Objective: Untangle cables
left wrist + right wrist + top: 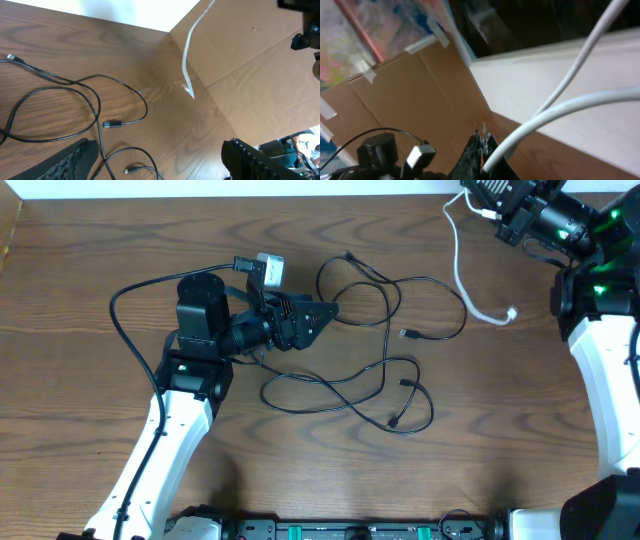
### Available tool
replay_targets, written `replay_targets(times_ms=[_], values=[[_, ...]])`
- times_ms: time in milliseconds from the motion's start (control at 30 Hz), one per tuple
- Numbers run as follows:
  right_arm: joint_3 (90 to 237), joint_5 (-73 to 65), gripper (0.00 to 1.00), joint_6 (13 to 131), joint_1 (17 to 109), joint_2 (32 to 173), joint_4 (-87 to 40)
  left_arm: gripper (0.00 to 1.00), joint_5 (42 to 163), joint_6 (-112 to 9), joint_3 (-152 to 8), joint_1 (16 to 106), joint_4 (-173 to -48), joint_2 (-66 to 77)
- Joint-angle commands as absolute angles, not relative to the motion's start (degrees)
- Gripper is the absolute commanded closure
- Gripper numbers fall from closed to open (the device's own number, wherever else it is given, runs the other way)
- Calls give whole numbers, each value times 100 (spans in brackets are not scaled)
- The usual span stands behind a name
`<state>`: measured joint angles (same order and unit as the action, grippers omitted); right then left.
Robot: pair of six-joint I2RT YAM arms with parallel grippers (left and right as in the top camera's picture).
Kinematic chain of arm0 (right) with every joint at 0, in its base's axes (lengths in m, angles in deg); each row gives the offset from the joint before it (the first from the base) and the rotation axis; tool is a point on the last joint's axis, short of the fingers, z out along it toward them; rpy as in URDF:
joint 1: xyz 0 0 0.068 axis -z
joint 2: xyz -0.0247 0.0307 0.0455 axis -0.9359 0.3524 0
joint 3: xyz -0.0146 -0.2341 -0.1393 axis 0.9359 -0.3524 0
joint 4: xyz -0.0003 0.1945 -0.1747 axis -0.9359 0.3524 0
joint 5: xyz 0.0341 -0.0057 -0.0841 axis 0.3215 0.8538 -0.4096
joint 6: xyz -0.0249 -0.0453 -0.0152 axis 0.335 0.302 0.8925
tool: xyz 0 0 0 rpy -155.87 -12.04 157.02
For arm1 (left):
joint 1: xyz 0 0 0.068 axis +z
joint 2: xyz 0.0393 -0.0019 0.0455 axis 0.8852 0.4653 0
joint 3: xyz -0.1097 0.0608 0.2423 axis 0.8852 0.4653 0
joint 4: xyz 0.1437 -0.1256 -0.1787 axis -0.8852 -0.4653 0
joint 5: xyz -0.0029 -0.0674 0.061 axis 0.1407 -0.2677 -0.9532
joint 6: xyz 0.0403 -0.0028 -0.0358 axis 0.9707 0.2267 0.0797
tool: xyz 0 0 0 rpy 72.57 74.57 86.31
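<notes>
Overhead: at the far-right corner your right gripper [488, 213] pinches the white cable [458, 255], likely freeing it; left gripper [322, 312] spread.

Table [80, 380] brown wood-grain, smooth with a faint sheen; black cables [112, 123] matt, rubbery-looking; white cable [570, 105] smooth, slightly glossy; side wall [260, 65] matt, creased brown cardboard.
</notes>
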<state>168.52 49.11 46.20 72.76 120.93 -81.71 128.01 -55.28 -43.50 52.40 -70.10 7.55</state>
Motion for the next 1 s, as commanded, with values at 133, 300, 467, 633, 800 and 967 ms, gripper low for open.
replay_targets(times_ms=[133, 300, 467, 633, 800, 967], values=[[16937, 3794, 99, 6308, 7746, 12004, -6096, 16, 12788, -5405, -4422, 5225, -7003, 750], [17293, 1842, 99, 7757, 7895, 12004, -3885, 16, 12783, -5403, -4422, 5227, -7003, 750], [17805, -785, 99, 8762, 8022, 12004, -2350, 16, 12766, -5379, -4422, 5227, -7003, 750], [17912, -2700, 99, 9383, 8343, 12006, -2001, 16, 12761, -5337, -4422, 5227, -7003, 750], [17912, -2982, 99, 9650, 9154, 12036, -2062, 16, 12764, -5337, -4422, 5227, -7005, 750], [17912, -2698, 99, 9602, 10183, 12071, -2182, 16, 12764, -5337, -4422, 5227, -7005, 750]])
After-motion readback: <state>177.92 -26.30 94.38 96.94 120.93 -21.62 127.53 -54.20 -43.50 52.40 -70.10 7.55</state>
